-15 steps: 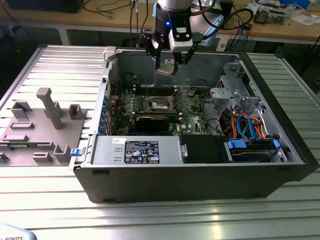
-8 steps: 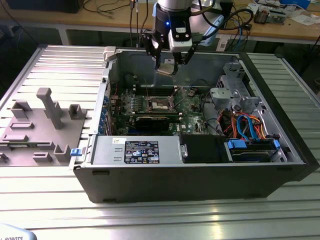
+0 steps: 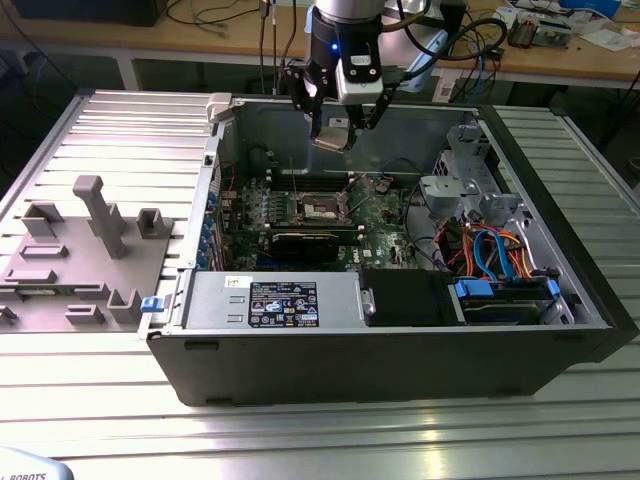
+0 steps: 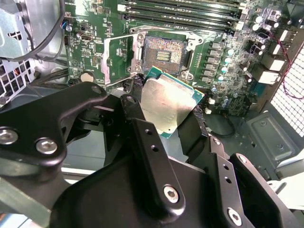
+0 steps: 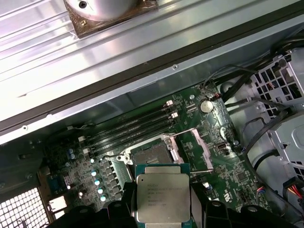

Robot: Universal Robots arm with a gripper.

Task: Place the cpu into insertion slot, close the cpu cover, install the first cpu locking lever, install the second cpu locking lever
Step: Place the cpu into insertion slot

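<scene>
My gripper (image 3: 331, 132) hangs above the open computer case and is shut on the cpu (image 3: 331, 138). In both wrist views the cpu (image 4: 168, 102) (image 5: 163, 197) is a silvery square on a green base, pinched at two opposite edges by the black fingers (image 4: 134, 99). The insertion slot (image 4: 164, 50) (image 5: 149, 154) (image 3: 322, 208) lies open on the motherboard below the chip, its contact field bare. The cpu cover (image 4: 114, 59) (image 5: 197, 149) is swung open to one side of the slot.
A power supply (image 3: 275, 300) with a label fills the near side of the case. A drive cage with blue cables (image 3: 490, 262) stands at the exterior view's right. Memory slots (image 5: 133, 124) run beside the socket. A grey fixture tray (image 3: 80, 250) lies outside the case.
</scene>
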